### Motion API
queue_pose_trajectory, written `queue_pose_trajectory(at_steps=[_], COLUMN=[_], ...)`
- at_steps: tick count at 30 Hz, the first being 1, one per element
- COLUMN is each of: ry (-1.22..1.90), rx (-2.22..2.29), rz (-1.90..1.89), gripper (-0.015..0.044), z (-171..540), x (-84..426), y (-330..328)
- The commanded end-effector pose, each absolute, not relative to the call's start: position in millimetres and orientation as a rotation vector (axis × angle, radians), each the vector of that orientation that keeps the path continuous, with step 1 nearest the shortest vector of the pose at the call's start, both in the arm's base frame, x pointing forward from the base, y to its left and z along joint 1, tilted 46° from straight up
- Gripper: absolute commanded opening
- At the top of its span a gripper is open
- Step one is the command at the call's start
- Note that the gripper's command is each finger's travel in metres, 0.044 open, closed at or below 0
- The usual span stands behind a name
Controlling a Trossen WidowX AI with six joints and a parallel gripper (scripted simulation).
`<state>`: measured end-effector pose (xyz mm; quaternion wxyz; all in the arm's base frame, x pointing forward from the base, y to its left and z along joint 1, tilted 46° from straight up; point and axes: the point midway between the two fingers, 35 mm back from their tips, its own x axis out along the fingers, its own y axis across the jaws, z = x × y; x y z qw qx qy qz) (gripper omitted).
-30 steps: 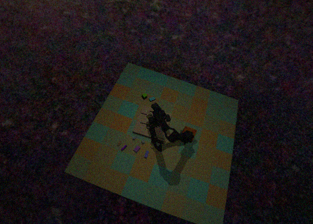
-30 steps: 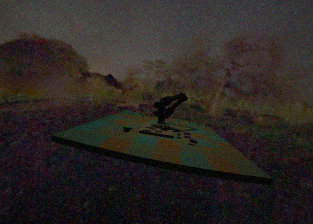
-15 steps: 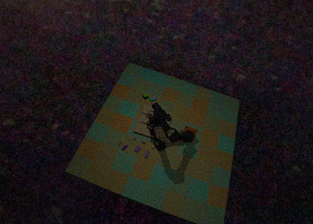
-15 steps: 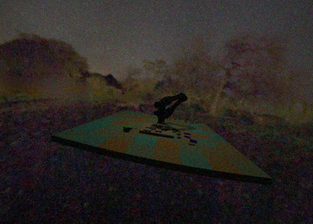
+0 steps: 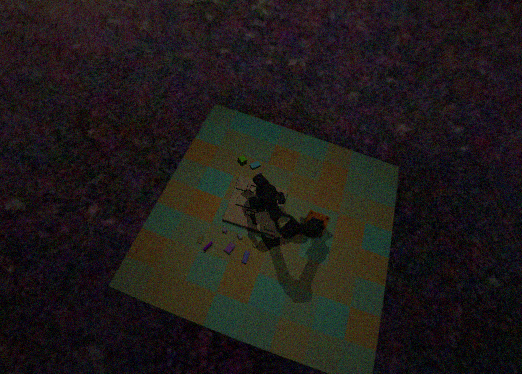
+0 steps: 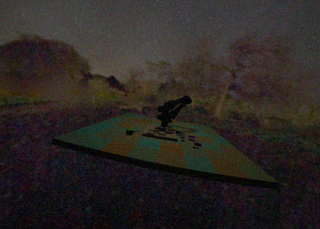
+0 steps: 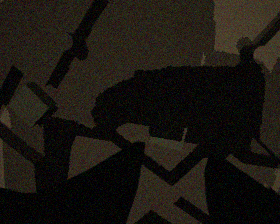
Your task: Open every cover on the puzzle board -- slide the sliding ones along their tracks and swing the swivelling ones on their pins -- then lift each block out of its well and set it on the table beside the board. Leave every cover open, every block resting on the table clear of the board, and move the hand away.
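Note:
The pale puzzle board (image 5: 234,213) (image 6: 159,137) (image 7: 150,35) lies under the arm. My gripper (image 6: 164,125) (image 7: 175,157) is partly open over it, with no block visible between the fingers. Dark rails and a round knob (image 7: 80,49) show in the wrist view, with a greenish square patch (image 7: 29,105) at the left. A broad shadow hides much of the board; cover positions and well contents cannot be told. A green block (image 5: 242,160) (image 6: 130,131) and a blue block (image 5: 255,165) lie off the board's far side.
Off the board's opposite side lie a dark purple piece (image 5: 208,246), a lighter purple piece (image 5: 229,248), a violet piece (image 5: 245,257) and small pale pieces (image 5: 224,231) (image 5: 239,237). The arm's base (image 5: 315,227) stands right of the board on the checkered table (image 5: 280,316).

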<state>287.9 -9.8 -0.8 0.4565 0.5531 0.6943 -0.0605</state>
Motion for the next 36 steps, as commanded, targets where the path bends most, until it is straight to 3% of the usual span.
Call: queue_pose_trajectory(at_steps=[1, 36], ry=[1.710, 1.710], rx=[1.371, 1.372], rz=[-0.149, -0.148], gripper=[0.0144, 0.0144], z=[-1, -16], x=[288, 290], y=[-9, 8])
